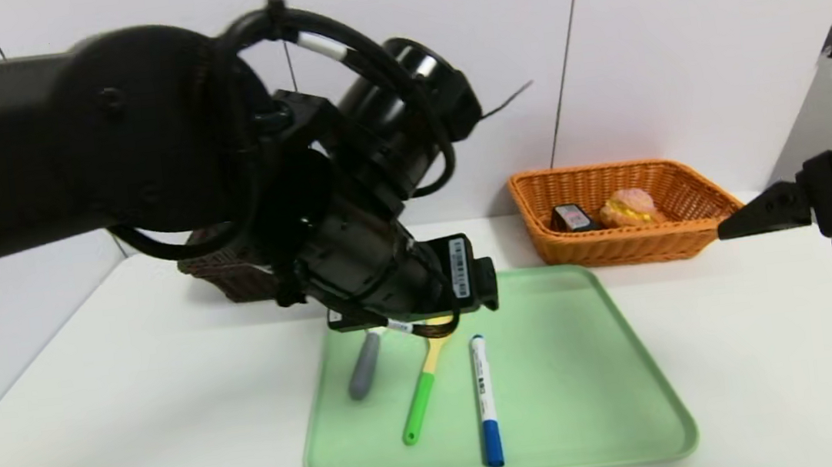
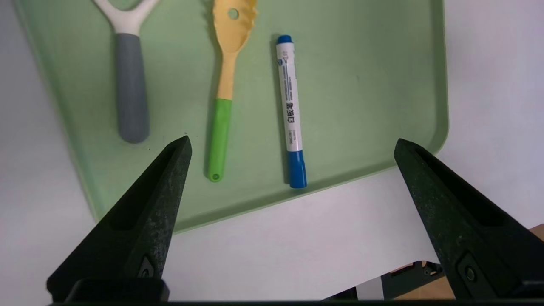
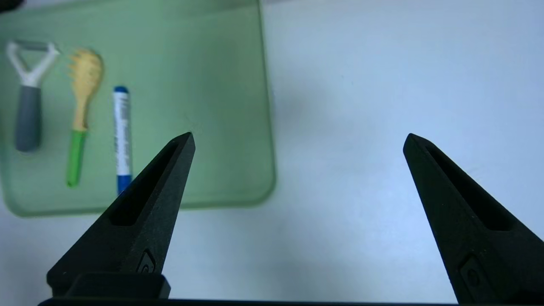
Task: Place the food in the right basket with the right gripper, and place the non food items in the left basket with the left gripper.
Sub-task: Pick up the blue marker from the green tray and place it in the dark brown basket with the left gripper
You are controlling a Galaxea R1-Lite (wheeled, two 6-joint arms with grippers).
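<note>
In the head view, your left gripper (image 1: 413, 315) hangs over the far part of the tray (image 1: 570, 372), hiding the peeler's head; lower blindly and you could knock it. The dark basket (image 1: 235, 276) sits behind that arm, so a swing there could clip its rim. The bun (image 1: 628, 207) and small box (image 1: 573, 218) already lie in the orange basket (image 1: 626, 246), near your moving right gripper (image 1: 765, 211). In the left wrist view, your jaws stand wide and empty, with the marker (image 2: 291, 110) and pasta spoon (image 2: 223, 93) between them and the peeler (image 2: 131, 85) beyond; closing off-centre could roll the marker. In the right wrist view, those jaws are spread, holding nothing.
</note>
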